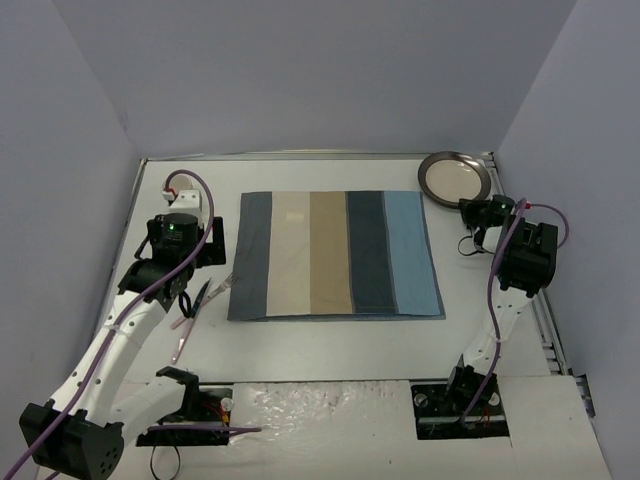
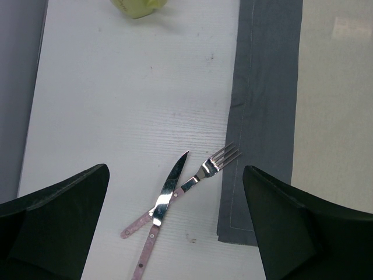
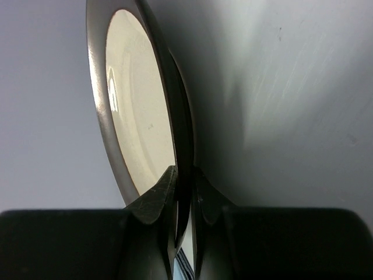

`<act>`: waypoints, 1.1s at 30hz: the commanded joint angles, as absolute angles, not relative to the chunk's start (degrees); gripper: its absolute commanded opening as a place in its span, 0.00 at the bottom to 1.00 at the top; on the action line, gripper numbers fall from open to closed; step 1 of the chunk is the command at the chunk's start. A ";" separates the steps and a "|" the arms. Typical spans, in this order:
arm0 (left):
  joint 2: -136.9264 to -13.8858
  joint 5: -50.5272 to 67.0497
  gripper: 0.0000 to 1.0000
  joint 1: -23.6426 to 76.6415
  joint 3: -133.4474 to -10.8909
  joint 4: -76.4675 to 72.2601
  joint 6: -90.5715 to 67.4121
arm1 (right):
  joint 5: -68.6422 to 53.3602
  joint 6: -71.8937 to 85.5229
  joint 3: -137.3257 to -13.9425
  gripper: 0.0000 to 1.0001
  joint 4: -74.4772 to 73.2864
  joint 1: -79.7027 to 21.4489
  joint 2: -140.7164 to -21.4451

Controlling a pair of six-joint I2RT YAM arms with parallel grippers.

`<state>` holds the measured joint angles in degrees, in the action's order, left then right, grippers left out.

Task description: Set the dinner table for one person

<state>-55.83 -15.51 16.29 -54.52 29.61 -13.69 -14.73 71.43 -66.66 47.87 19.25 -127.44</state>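
Top view of a white dinner table [image 1: 330, 350] with grey walls and two robot arms at its near edge.

At 9 o'clock, the left gripper [image 2: 175, 169] hangs above the tabletop with its fingers spread wide, holding nothing. Directly below it, a knife [image 2: 163, 204] and a fork [image 2: 189, 185] with pink handles lie crossed. In the wrist view the knife runs from about 7 o'clock at the handle to 1 o'clock at the tip, the fork from about 8 to 2. The fork tines just touch the edge of the mat.

In the centre lies a striped blue-and-beige placemat [image 1: 335, 255], flat and bare.

At 2 o'clock, in the far right corner, sits a round metal-rimmed plate [image 1: 455, 177]. The right gripper [image 3: 183, 181] has its fingers pressed together on the plate's near rim, one above and one below. Whether the plate is off the surface cannot be told.

Probably the plate goes first. The mat's centre lies at about 8 o'clock from the plate, and the right arm is far nearer it. The cutlery falls to the left arm.
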 commanded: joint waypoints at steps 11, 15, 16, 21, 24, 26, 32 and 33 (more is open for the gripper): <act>-54.42 -16.26 0.97 15.82 -54.94 25.93 -13.27 | -23.53 79.53 -66.52 0.00 70.99 18.92 -113.50; -54.11 -16.27 0.97 15.82 -55.02 26.01 -13.26 | -28.30 79.12 -65.38 0.00 69.08 17.47 -109.31; -54.04 -16.31 0.97 15.82 -55.02 26.02 -13.22 | -29.37 78.56 -64.74 0.00 67.62 16.79 -107.78; -53.85 -16.61 0.97 15.79 -55.11 26.25 -13.39 | -33.67 73.84 -60.13 0.00 60.07 12.62 -100.62; -53.84 -16.79 0.97 15.73 -55.16 26.30 -13.45 | -35.35 70.42 -56.76 0.00 55.30 9.76 -96.57; -53.81 -16.72 0.97 15.66 -55.26 26.30 -13.45 | -36.48 67.92 -54.85 0.00 52.30 7.43 -94.28; -53.61 -16.46 0.97 15.31 -55.28 26.28 -13.60 | -39.40 63.92 -51.28 0.00 47.15 0.57 -91.01; -53.61 -16.44 0.97 15.29 -55.28 26.28 -13.57 | -39.66 62.93 -50.24 0.00 46.60 -0.84 -90.71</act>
